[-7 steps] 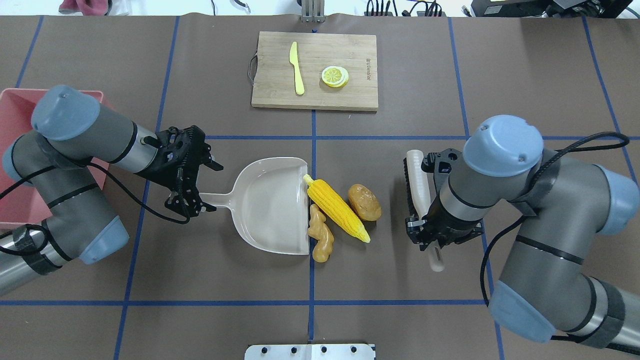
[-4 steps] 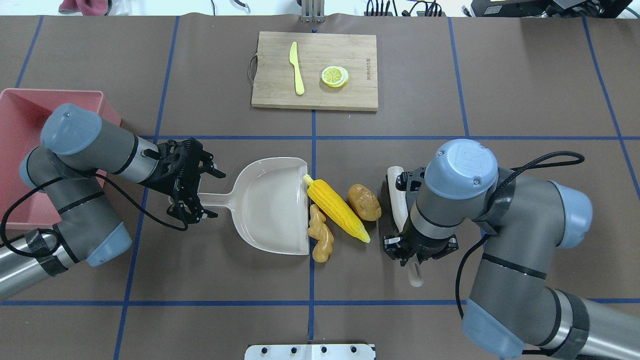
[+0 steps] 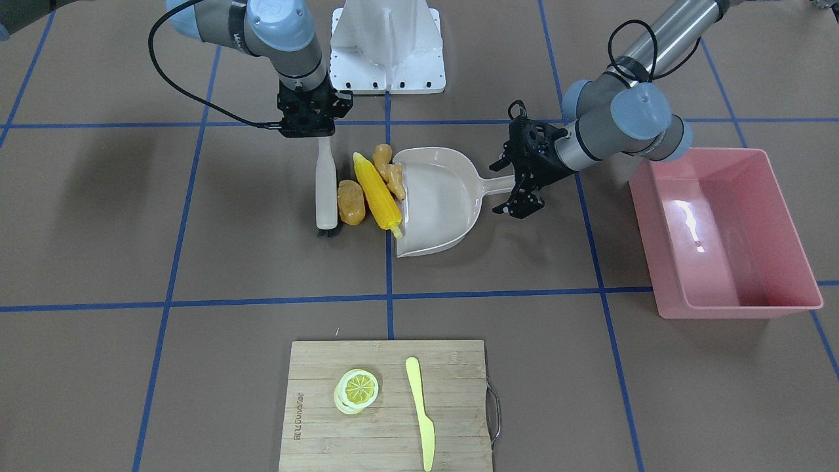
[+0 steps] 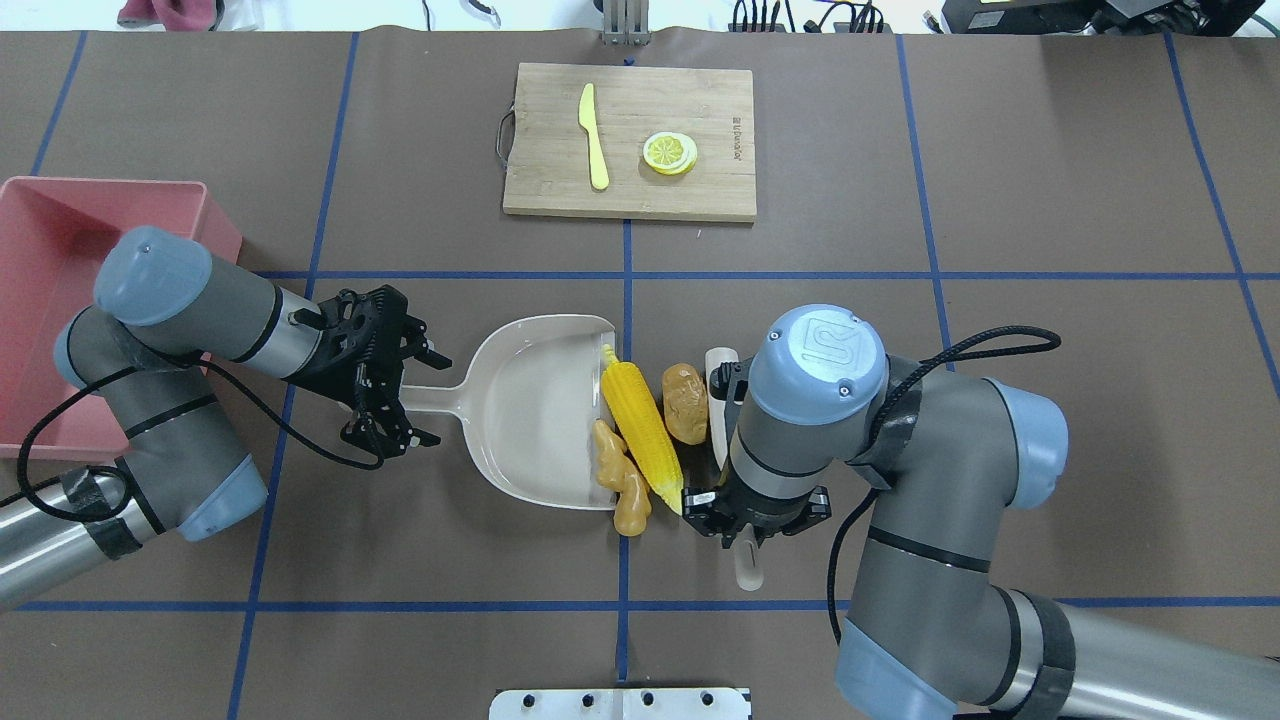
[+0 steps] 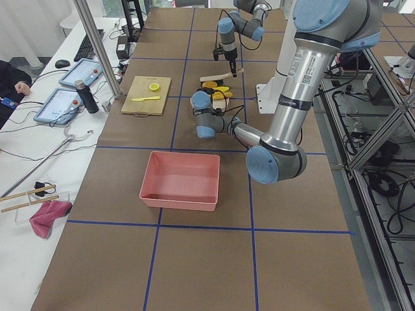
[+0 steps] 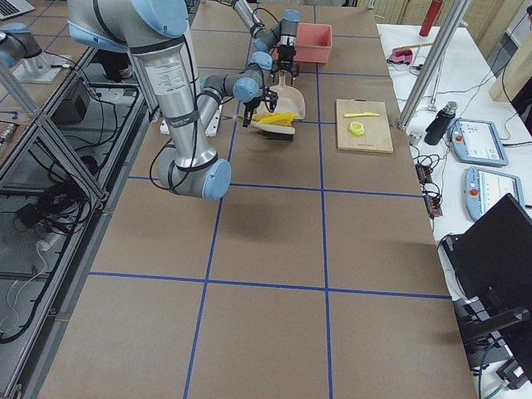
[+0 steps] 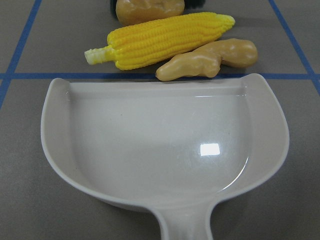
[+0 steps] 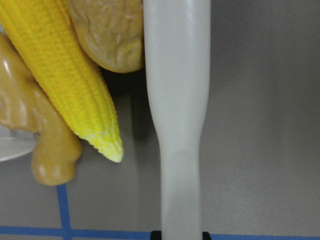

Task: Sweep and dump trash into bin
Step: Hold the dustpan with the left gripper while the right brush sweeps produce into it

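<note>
The yellow corn cob (image 4: 640,425), the brown potato (image 4: 685,403) and the tan ginger root (image 4: 620,482) lie bunched at the open lip of the beige dustpan (image 4: 535,420). The ginger touches the lip (image 7: 210,59), with the corn (image 7: 160,40) behind it. My right gripper (image 4: 750,515) is shut on the handle of a white brush (image 8: 177,100), whose head presses against the potato (image 3: 351,202). My left gripper (image 4: 400,398) is open at the dustpan's handle (image 3: 495,183). The pink bin (image 4: 30,300) stands at the far left, partly hidden by my left arm.
A wooden cutting board (image 4: 690,100) at the far middle holds a pale yellow knife (image 4: 595,135) and a lemon slice (image 4: 670,153). Blue tape lines cross the brown table. The robot's white base plate (image 3: 387,39) sits at the near edge.
My right arm has swept the brush left, pushing the potato, corn and ginger up against the dustpan's lip. My left arm has shifted slightly while the dustpan stayed in place.
</note>
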